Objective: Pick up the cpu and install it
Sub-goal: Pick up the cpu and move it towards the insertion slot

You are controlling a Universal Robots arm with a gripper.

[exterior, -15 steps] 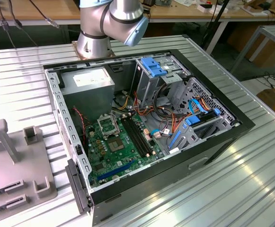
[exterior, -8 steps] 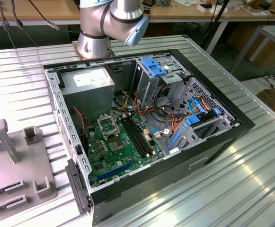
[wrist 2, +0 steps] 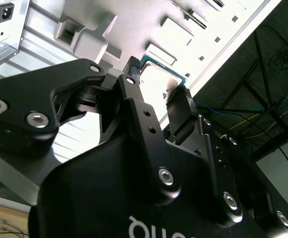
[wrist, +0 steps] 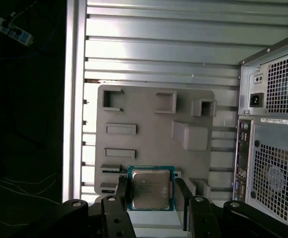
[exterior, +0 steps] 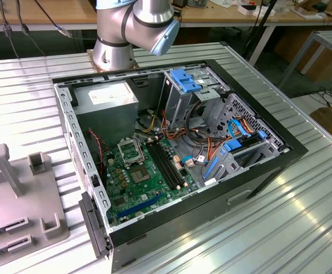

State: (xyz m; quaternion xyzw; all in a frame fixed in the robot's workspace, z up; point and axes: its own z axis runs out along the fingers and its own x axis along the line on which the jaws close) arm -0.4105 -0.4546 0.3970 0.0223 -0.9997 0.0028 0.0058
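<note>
— where's the cpu (wrist: pixel 151 190)?
— in the first wrist view it sits in the tool (wrist: pixel 152 187). the two black fingers (wrist: pixel 121 196) are closed against its opposite edges, and its grey lid faces the camera. in the second wrist view the fingers cover part of it.
— what's cut off?
— the arm (exterior: pixel 136 25) in the exterior view runs past the upper edge. the socket (exterior: pixel 130 151) on the green motherboard (exterior: pixel 123 191) is too small to tell how its frame stands.
— and below the chip?
— a grey fixture plate (wrist: pixel 148 124) on a ribbed metal tabletop (wrist: pixel 158 49), with the open computer case (exterior: pixel 200 214) beside it. wooden benches (exterior: pixel 40 11) and hanging cables (exterior: pixel 7 28) are behind.
</note>
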